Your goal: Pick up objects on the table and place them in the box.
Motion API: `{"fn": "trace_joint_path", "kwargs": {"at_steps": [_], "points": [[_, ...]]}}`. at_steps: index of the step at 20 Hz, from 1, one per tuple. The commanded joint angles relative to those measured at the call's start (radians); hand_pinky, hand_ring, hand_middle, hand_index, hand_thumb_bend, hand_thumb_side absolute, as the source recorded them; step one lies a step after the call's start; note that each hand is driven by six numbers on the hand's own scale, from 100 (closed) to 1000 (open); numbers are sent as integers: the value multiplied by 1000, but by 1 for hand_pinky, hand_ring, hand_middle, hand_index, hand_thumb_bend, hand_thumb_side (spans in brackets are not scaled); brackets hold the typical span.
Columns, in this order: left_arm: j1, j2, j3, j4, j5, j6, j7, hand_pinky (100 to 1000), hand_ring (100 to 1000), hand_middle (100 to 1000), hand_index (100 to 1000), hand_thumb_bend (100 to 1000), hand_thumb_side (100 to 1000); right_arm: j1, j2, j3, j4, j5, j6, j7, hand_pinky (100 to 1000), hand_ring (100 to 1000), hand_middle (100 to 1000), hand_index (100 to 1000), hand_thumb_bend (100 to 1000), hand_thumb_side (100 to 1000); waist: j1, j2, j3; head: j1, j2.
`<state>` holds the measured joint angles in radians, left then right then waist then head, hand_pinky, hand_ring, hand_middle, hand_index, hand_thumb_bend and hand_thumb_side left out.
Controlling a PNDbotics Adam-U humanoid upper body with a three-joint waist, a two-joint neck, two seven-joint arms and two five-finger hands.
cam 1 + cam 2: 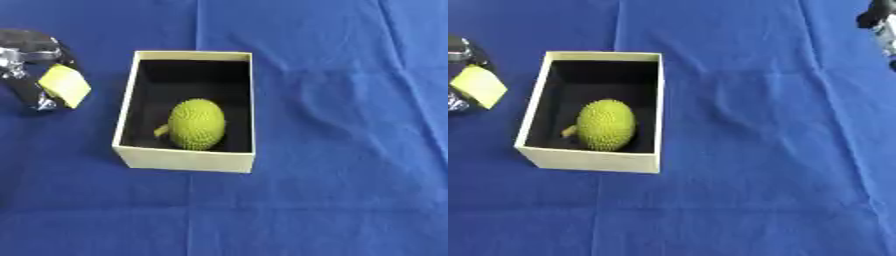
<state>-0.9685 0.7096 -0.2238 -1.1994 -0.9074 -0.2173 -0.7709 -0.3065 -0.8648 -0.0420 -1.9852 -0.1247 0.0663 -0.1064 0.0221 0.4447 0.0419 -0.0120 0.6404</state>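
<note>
A green, bumpy, round fruit (197,124) lies inside the box (185,161), in the near half of its dark interior, close to the front wall. A short yellowish stub (162,131) pokes out of it at about 8 o'clock; whether this is a stem or a separate small thing cannot be made out. The fruit's underside and the floor just around it are lost in shadow. The box is a pale cream, open-topped rectangle with black lining, standing on a blue cloth (350,150) that covers the table and shows a few fold creases.

From the box, at about 9 o'clock and apart from its left wall, the left hand (31,75) shows near the picture's left edge. It is black and silver, and only part of it is seen; the rest is cut off by the frame. A flat yellow piece (65,85), roughly square and tilted, sits against it on the side facing the box. Whether the fingers are curled on this piece or it is simply fixed to the hand cannot be told.

At about 2 o'clock, far from the box, a dark and silver bit of the right hand (878,22) enters at the upper right corner of the right eye view. So little of it shows that the set of its fingers cannot be told.
</note>
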Motion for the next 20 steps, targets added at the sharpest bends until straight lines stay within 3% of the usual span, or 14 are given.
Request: {"fn": "trace_joint_path", "kwargs": {"at_steps": [1,7,10,15,20], "points": [[-25,26,17,-36,17,14,-3,710,652,607,717,249,100,0,-19,-8,-15,-6,3,2,865,719,534,778,100,658,0,-26,2,2,-4],[-43,33,30,-99,53,28,-16,679,620,585,694,208,100,9,-20,-9,-15,-8,6,4,867,720,534,779,100,655,1,-34,10,-2,6],[-52,25,28,-158,94,21,-1,674,597,574,688,129,100,9,-23,-12,-15,-9,3,4,867,721,534,780,100,648,1,-37,13,-7,11],[-72,-19,-17,-278,172,1,32,674,562,554,677,100,100,5,-24,-13,-15,-10,-3,6,867,722,534,780,100,642,-2,-45,16,-18,17],[-99,-94,-75,-366,253,18,23,675,551,541,668,100,100,-3,-21,-9,-15,-14,-2,11,866,722,534,780,100,636,-4,-58,17,-18,18]]}}
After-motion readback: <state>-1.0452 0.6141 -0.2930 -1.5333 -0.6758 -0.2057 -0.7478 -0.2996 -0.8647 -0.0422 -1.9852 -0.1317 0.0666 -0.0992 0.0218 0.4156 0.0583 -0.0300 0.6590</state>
